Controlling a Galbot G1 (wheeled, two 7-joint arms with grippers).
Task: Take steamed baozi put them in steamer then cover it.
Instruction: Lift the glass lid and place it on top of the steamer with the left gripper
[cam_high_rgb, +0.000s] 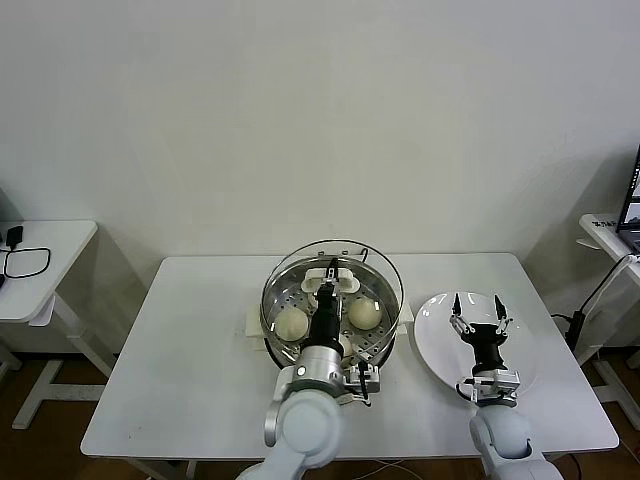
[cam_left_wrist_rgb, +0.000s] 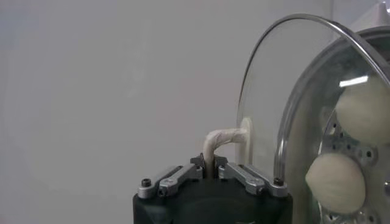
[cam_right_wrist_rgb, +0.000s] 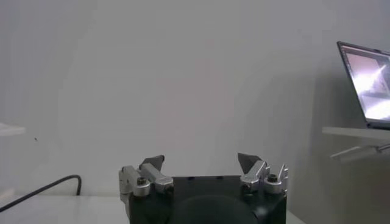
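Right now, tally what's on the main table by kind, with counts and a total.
Steamed baozi: 3 visible, in the steamer
Steamer: 1
Cover: 1, clear glass, held over the steamer by its white handle in the left gripper
White plate: 1, under the open right gripper
Total: 6
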